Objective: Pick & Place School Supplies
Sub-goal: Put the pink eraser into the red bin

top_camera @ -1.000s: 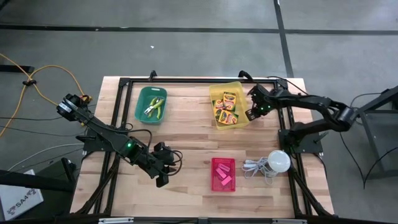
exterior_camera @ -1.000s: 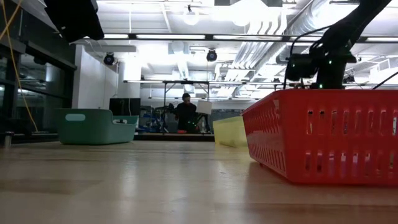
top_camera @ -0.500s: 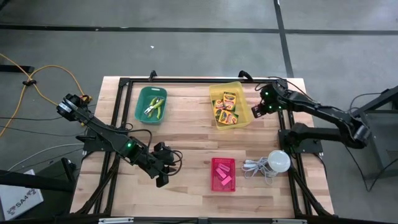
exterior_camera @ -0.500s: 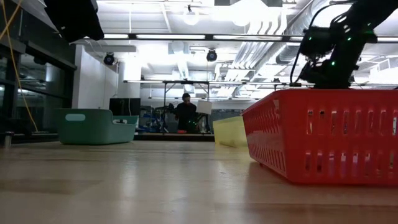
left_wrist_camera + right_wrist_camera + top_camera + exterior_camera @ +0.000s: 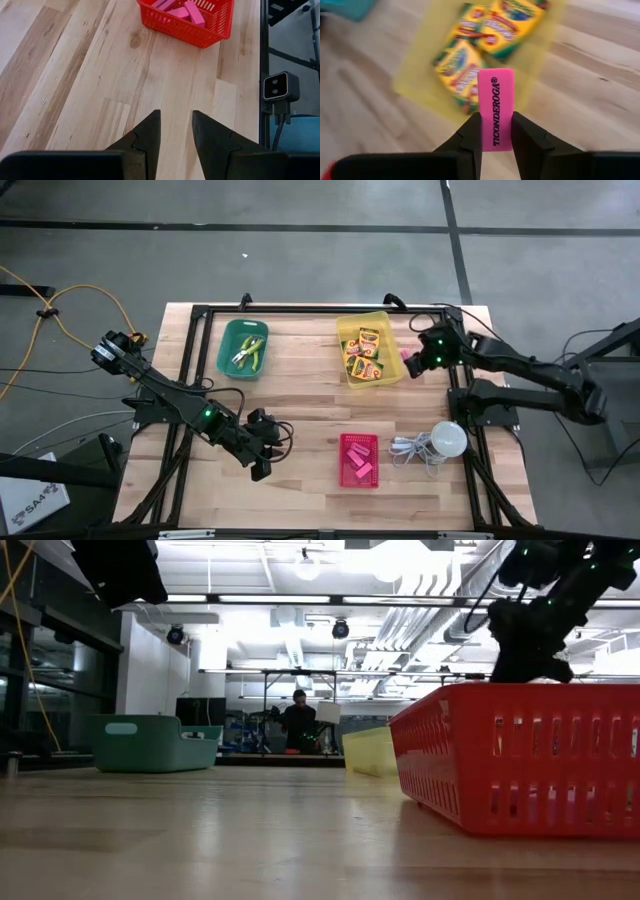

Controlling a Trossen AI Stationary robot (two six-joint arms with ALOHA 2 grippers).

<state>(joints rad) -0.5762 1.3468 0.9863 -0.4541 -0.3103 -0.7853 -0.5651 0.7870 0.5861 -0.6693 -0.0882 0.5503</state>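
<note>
Look at the right end effector (image 5: 496, 131): its fingers are black, and the eraser (image 5: 495, 108) it holds is bright pink with black letters. Your crayon boxes (image 5: 364, 351) are yellow and green with many-coloured print, and they lie in a see-through yellow bin (image 5: 386, 319). On the far left you have a green bin (image 5: 226, 342) with yellow-green things in it. The near basket (image 5: 176, 28) is red with slits, and the erasers (image 5: 193, 12) in it are pink. Your counter (image 5: 300, 400) is pale wood with brown stripes. The left end effector (image 5: 174, 131) is black too.
</note>
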